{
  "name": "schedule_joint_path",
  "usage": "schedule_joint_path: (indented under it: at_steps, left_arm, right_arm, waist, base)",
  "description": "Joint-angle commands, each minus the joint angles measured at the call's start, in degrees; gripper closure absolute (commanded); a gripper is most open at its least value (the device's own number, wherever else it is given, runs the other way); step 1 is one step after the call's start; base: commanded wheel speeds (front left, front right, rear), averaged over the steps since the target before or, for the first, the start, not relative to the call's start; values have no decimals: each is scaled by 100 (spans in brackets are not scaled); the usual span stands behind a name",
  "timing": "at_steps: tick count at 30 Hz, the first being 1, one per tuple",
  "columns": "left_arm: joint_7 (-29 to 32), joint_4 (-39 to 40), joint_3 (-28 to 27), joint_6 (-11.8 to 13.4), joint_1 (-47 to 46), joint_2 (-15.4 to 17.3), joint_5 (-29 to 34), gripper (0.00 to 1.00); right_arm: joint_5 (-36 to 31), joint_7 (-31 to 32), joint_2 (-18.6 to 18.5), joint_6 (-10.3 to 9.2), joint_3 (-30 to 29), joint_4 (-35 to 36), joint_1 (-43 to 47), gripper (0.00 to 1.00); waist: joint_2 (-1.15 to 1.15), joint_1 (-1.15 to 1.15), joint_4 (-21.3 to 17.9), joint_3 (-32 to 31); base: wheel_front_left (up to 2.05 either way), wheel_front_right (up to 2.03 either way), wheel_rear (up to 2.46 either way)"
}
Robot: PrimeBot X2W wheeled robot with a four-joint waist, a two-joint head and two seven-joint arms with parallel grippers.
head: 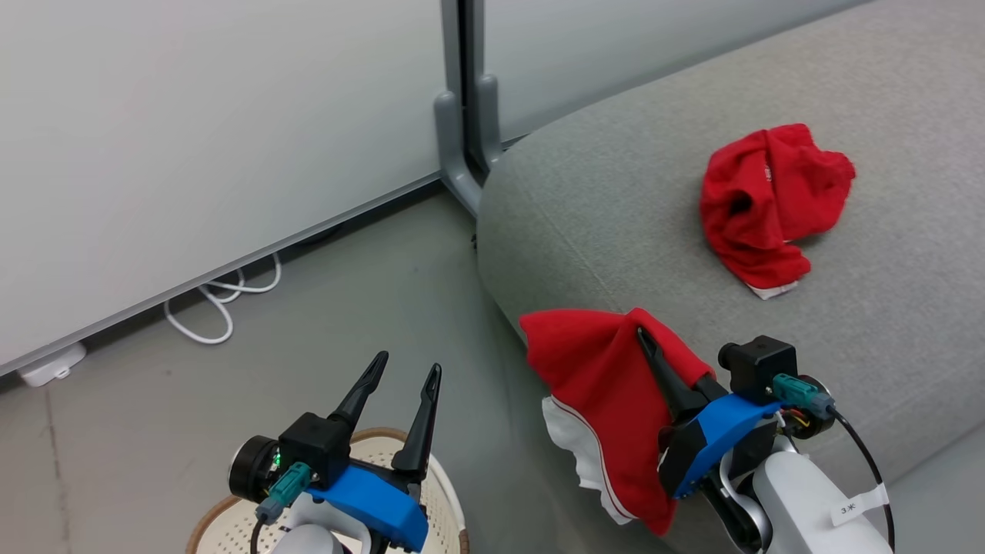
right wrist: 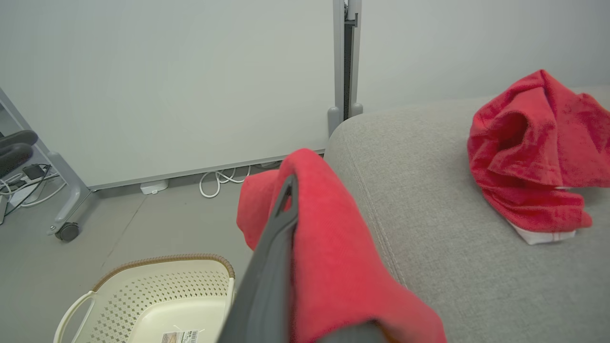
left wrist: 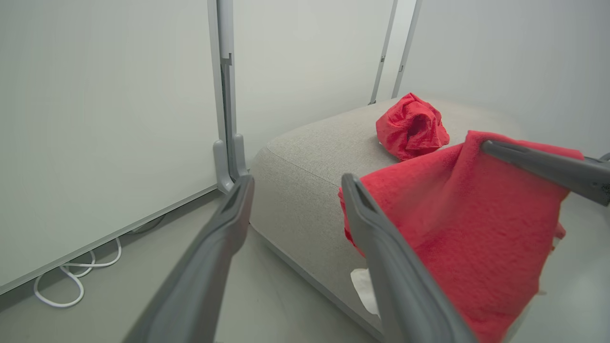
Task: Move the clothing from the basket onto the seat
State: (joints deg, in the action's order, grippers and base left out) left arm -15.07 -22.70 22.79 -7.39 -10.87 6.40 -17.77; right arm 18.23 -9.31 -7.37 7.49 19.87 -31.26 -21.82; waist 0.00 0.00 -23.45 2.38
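Where the grey seat (head: 616, 192) rounds off at its near corner, the right end effector (head: 642, 336), fingers pressed together, is clamped on a red garment with white trim (head: 596, 377). The cloth drapes over the fingers and hangs by the seat's front edge. A second red garment (head: 769, 204) lies crumpled farther back on the seat, well apart from that end effector. The left end effector (head: 408, 363), fingers spread with nothing between them, hovers above the basket (right wrist: 157, 290) on the floor beside the seat.
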Motion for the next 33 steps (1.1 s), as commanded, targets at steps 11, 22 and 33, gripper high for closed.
schedule_joint_path:
  at_steps: [11,22,33]
  left_arm:
    - [-15,48,-65,-13,-70,17,56,0]
    - [-15,41,-34,-13,-73,50,43,0]
    - [-15,100,-92,-13,-134,118,105,0]
  right_arm:
    - [14,-58,36,1,10,49,56,100]
    - [-6,-93,61,1,-19,17,32,100]
    - [-21,46,-96,1,-214,175,-443,100]
  waist:
    - [0,0,-552,140]
    - [0,0,-646,170]
    - [0,0,-560,325]
  base:
    - [0,0,0]
    - [0,0,0]
    - [0,0,0]
